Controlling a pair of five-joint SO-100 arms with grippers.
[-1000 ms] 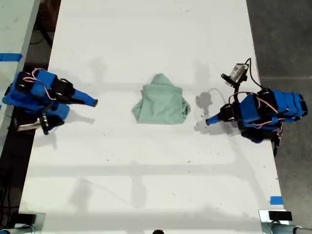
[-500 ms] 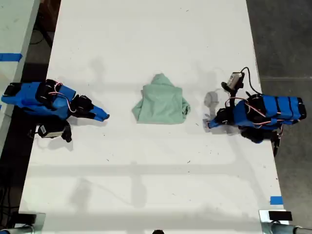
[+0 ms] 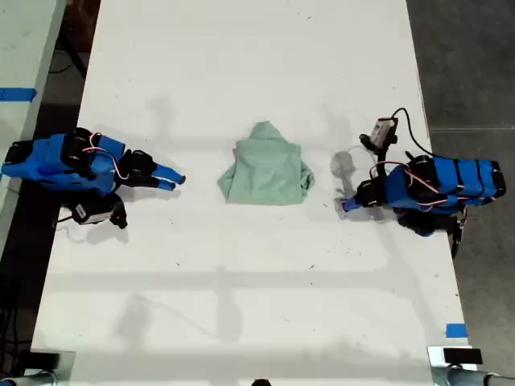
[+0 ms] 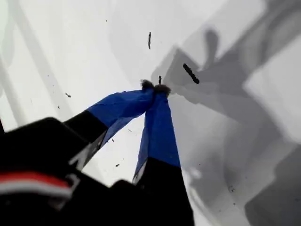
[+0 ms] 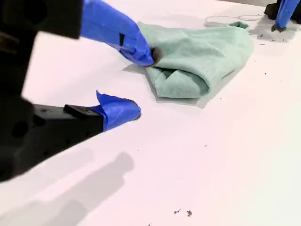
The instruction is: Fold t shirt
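A long white counter (image 3: 241, 64) fills the exterior view, dark grey floor (image 3: 463, 56) beside it. The t shirt (image 3: 266, 169) lies folded in a wrinkled bundle at the counter's middle. My second gripper (image 5: 136, 84), jaws parted and empty, sits near the shirt. My first gripper (image 4: 154, 87), jaws pressed together on nothing, touches bare counter; the shirt is outside its wrist view.

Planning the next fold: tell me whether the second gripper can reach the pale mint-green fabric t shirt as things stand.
Probably yes: my second gripper is open and aimed at the pale mint-green fabric t shirt, with only bare white table between them.
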